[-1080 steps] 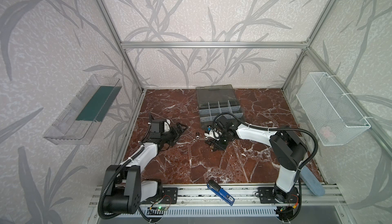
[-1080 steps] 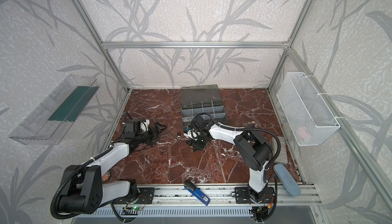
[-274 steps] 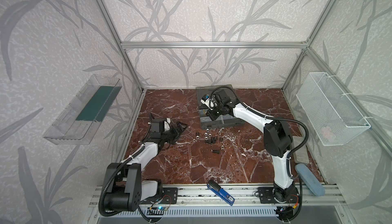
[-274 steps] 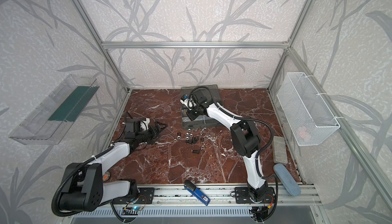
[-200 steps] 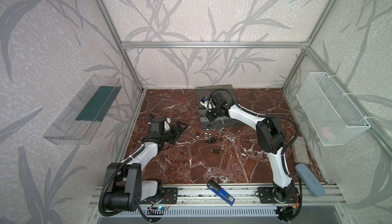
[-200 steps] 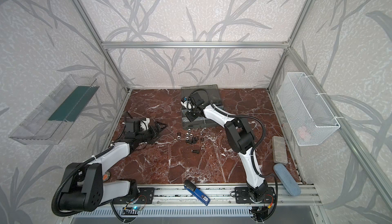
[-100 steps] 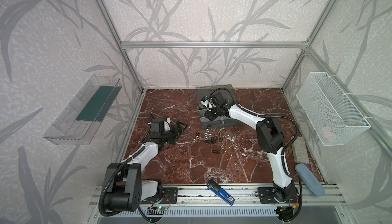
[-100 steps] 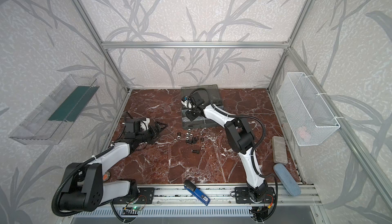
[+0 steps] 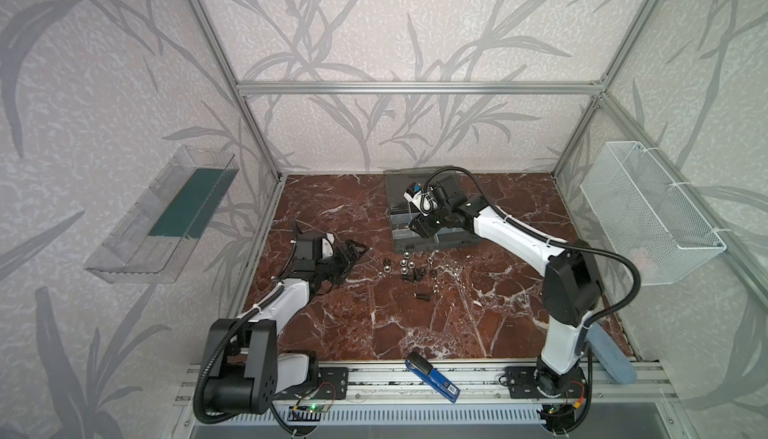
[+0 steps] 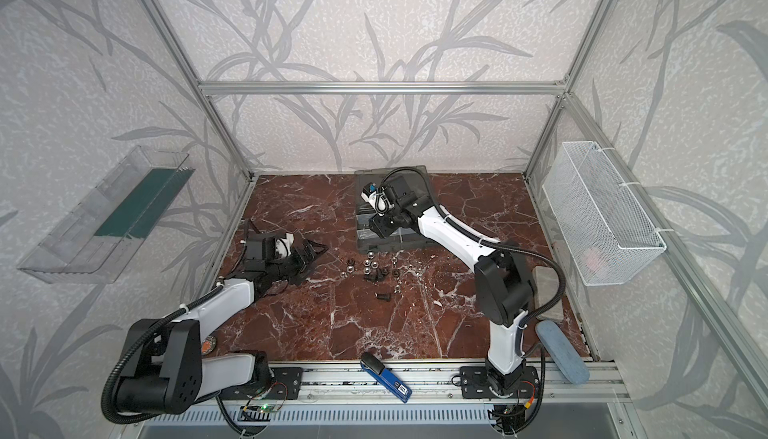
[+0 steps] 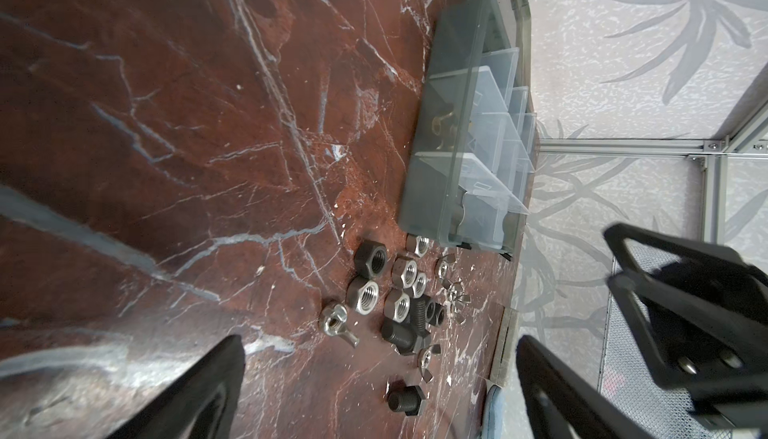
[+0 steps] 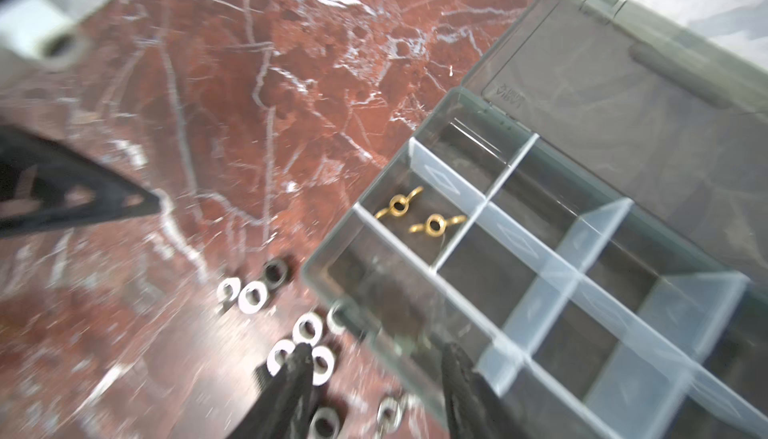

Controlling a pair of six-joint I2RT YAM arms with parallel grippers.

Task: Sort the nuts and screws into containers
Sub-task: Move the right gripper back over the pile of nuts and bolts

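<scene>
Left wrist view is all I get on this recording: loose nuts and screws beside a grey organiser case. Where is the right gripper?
Observer: Both top views show the right gripper over the organiser case, at the case's front left corner as those views show it.
Reviewer: Holding anything?
Observer: The right wrist view is blurred, but it shows the jaws apart with nothing gripped.
Reviewer: Anything in the cells yet?
Observer: Two brass wing nuts lie in an edge cell, next to the corner cell below the gripper.
</scene>
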